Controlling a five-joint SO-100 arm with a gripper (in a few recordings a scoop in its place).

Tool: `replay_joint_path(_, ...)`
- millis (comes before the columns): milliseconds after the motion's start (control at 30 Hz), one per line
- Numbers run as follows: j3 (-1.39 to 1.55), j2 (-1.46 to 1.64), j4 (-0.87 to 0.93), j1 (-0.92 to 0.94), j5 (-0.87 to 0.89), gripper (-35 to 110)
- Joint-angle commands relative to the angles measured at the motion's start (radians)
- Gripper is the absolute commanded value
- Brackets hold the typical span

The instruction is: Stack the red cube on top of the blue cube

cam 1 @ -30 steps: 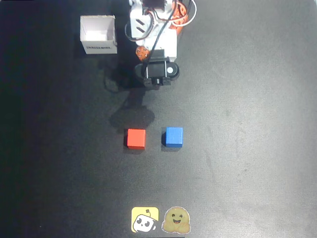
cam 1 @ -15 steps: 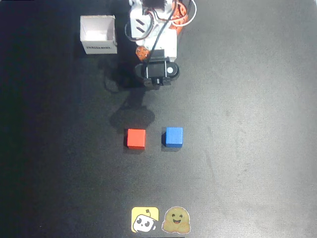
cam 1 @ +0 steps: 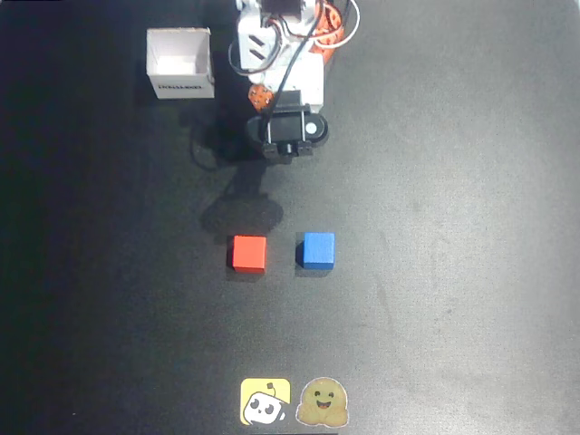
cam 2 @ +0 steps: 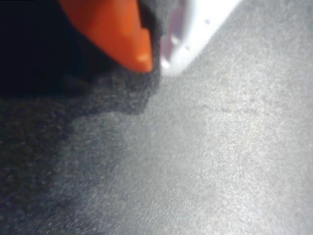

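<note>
Nearest the overhead view's bottom edge sit two cartoon stickers (cam 1: 292,401). Farther up, the red cube (cam 1: 248,253) lies square-on, just left of the blue cube (cam 1: 317,249), apart. Beyond, the gripper (cam 2: 154,61) hangs with orange and white tips close together but not touching. The white box (cam 1: 180,63) looks empty; its label is unreadable.

The white box (cam 1: 180,62) near the table's (cam 1: 453,227) far left corner in the overhead view carries a line of dark print on its front face, too small and blurred to read. Two stickers at the near edge, a yellow one (cam 1: 265,401) with a robot face and a smiling face (cam 1: 323,402), bear no words.
</note>
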Motion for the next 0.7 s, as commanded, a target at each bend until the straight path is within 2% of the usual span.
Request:
replay_joint_path(0,-0.003,-0.018,-0.006,0.005,-0.003,0)
replay_joint_path(667,-0.003,-0.028,-0.012,0.005,-0.002,0)
